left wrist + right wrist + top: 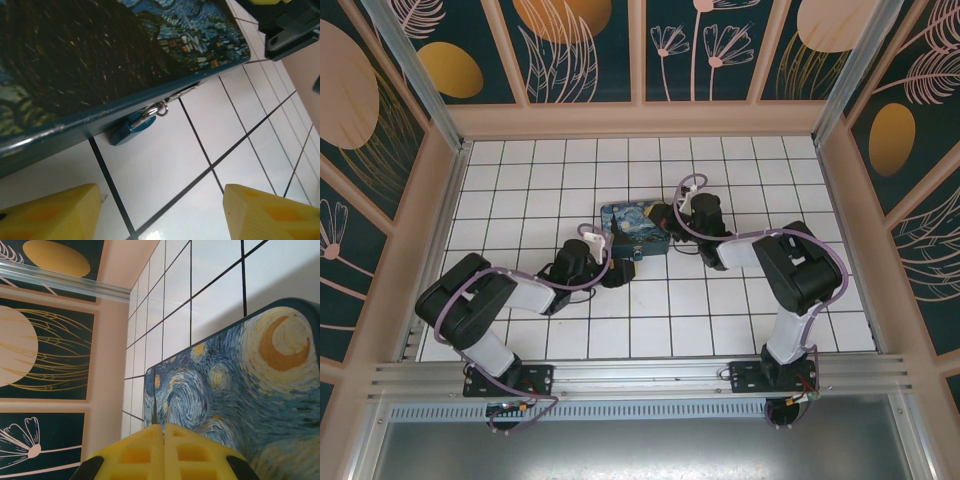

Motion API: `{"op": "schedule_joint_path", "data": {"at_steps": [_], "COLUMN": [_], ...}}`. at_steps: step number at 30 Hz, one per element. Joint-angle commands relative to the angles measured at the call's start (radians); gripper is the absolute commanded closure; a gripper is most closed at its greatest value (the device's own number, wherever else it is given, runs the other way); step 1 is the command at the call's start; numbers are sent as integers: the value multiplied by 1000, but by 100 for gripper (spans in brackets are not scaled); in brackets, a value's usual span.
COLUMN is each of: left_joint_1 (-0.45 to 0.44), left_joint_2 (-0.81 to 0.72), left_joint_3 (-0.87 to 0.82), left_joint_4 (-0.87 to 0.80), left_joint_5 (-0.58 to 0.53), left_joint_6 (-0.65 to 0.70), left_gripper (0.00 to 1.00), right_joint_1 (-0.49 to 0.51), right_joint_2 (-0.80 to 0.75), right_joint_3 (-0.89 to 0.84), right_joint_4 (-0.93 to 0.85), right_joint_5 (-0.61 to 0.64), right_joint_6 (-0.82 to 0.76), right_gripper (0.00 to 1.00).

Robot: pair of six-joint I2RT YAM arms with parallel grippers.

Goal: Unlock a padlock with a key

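Observation:
The padlock [131, 129] has a bluish body and hangs down, its small silver shackle [159, 109] hooked through the hasp on the front of the swirl-painted box [100, 60]. My left gripper [160, 215] is open just short of it, with a yellow finger on each side and only bare tile between them. In the top view, my left gripper [617, 272] sits at the box's near edge. My right gripper [164, 427] hovers over the box lid, shut, with no key showing.
The box [635, 228] stands mid-floor on white tiles, with my right gripper [665, 217] at its right end. Painted walls with wooden frames enclose the floor on three sides. Open tiles lie in front of and behind the box.

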State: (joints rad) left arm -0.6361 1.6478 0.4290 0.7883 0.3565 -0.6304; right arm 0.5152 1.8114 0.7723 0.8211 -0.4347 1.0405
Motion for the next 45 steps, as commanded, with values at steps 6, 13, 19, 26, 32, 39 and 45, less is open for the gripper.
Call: {"op": "schedule_joint_path", "data": {"at_steps": [6, 13, 19, 26, 32, 39, 45], "left_joint_1": [-6, -7, -7, -12, -25, -24, -25], "left_joint_2": [60, 127, 172, 216, 253, 274, 285], "left_joint_3": [49, 94, 108, 144, 183, 193, 194], "left_joint_4": [65, 48, 83, 112, 110, 140, 163], "left_joint_5": [-60, -91, -82, -32, -15, 2, -18], "left_joint_6": [85, 160, 173, 172, 169, 152, 126], "left_gripper": [35, 36, 37, 38, 38, 38, 37], "right_joint_1": [17, 26, 26, 26, 26, 26, 26], "right_joint_2": [5, 27, 42, 54, 67, 72, 79], "right_joint_3": [-14, -9, -9, -10, -8, -7, -12], "right_joint_4": [42, 36, 36, 36, 42, 44, 55], "right_joint_5": [22, 23, 22, 19, 16, 14, 14], "right_joint_6": [21, 20, 21, 19, 18, 19, 25], "right_gripper": [100, 100, 100, 100, 100, 100, 100]}}
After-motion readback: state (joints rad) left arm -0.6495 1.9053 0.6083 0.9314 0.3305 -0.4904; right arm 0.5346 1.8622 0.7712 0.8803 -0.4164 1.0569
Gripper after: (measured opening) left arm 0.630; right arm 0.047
